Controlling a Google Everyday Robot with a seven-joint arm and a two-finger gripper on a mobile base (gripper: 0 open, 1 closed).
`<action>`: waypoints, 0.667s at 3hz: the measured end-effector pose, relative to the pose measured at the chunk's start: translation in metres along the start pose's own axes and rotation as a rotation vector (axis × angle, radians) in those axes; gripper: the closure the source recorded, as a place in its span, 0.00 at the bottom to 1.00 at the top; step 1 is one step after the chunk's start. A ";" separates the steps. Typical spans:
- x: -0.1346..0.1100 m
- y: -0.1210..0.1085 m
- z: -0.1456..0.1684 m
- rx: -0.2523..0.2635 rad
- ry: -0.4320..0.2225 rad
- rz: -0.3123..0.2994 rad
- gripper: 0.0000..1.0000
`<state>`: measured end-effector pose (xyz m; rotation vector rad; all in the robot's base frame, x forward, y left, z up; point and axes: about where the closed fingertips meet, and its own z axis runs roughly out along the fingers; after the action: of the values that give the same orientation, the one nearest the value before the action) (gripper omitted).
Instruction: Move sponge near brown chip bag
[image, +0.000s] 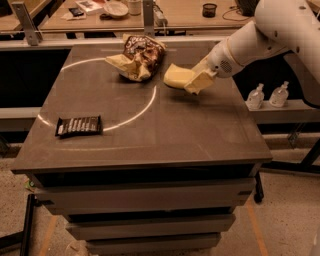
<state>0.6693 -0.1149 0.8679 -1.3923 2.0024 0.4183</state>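
The pale yellow sponge is held just above the table, right of the brown chip bag. The bag is wrinkly, dark brown with pale yellow parts, and lies at the back middle of the table. My gripper reaches in from the right on the white arm and is shut on the sponge's right end. A small gap separates the sponge from the bag.
A flat dark bar wrapper lies at the front left of the grey table. A white arc is painted on the tabletop. Two small clear bottles stand on a shelf to the right. A cluttered bench runs behind.
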 end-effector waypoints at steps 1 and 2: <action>-0.024 -0.026 0.008 0.075 -0.036 0.010 1.00; -0.041 -0.045 0.027 0.107 -0.046 0.009 1.00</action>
<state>0.7287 -0.0876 0.8805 -1.2968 1.9657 0.3384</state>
